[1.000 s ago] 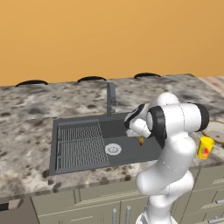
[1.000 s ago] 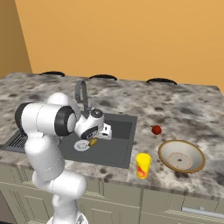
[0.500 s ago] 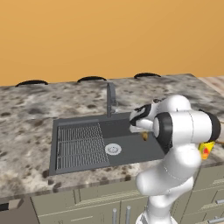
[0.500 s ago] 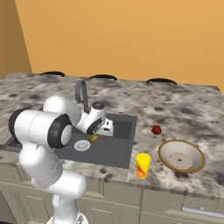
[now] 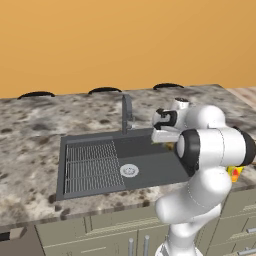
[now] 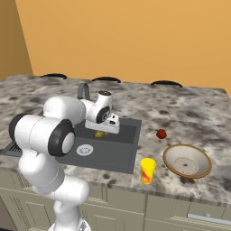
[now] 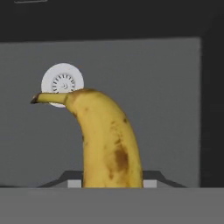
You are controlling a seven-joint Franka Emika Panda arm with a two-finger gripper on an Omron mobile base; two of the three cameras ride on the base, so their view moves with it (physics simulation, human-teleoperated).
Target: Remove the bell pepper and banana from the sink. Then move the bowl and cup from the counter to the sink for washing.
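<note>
You face a flat orange wall beyond the gripper. Below it runs a speckled grey granite counter, with three dark curved shapes along its far edge. Under the counter, nearest you, sit beige cabinet fronts with metal handles.

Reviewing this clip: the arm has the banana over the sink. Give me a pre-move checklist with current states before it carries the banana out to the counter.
1. Banana gripped between the jaws: ok.
2. Banana lifted clear of the sink floor: ok, right base view shows it hanging above.
3. Bell pepper already out on the counter: ok.
4. Bowl and cup standing apart from the carry path: cannot tell.
5. Grip centred on the banana: cannot tell, contact is hidden.
</note>
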